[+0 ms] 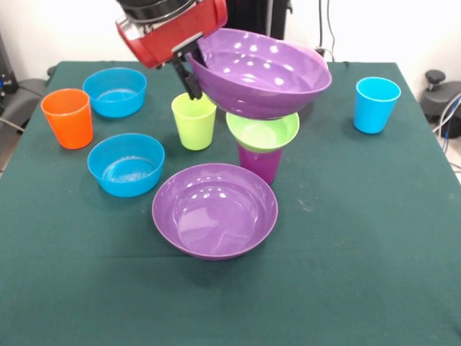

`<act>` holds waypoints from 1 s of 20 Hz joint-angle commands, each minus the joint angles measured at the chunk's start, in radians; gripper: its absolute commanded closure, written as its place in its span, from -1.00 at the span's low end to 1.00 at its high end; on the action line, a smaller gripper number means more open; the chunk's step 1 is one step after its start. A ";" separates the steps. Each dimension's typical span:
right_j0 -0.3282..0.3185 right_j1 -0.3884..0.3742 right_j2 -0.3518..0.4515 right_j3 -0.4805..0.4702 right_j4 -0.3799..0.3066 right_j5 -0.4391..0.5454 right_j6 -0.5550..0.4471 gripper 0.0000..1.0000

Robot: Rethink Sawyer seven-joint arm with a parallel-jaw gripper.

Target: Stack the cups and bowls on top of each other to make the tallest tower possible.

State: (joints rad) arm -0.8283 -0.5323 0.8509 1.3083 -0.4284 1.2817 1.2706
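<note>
Purple bowl held tilted over the cup-and-bowl stack

Gripper [191, 76] clamps the rim of a wide purple bowl [263, 72], its dark fingers [189, 81] pinching the bowl's left edge, one finger inside and one outside. That bowl hangs tilted, its left side raised and its open face turned up and toward the camera, and its underside sits right over the small green bowl [263, 131]; whether they touch cannot be told. The green bowl rests in the mouth of the upright purple cup [259, 162], which stands on the table [360, 238] near its middle.

Just left of the stack stands the lime green cup [194, 121], upright and partly behind the gripper's fingers. A second wide purple bowl [215, 210] lies upright on the table in front of the stack, close to the purple cup's base. At the left, the orange cup [68, 117] stands upright, with one small blue bowl [115, 91] behind it and another blue bowl [126, 164] in front and to its right. The light blue cup [377, 104] stands alone at the right, well apart from the rest
</note>
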 commanded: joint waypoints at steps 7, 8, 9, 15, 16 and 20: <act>0.013 0.041 0.018 0.012 -0.023 0.030 -0.261 1.00; 0.013 0.044 0.021 0.020 -0.020 0.017 -0.253 1.00; 0.014 0.048 0.025 0.032 -0.019 -0.005 -0.241 1.00; 0.019 0.061 0.031 0.039 -0.013 -0.015 -0.218 1.00; 0.019 0.063 0.031 0.039 -0.013 -0.013 -0.217 1.00; 0.017 0.073 0.028 0.053 -0.028 -0.031 -0.219 1.00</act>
State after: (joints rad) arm -0.8282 -0.4981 0.8751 1.3067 -0.4265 1.2890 1.2358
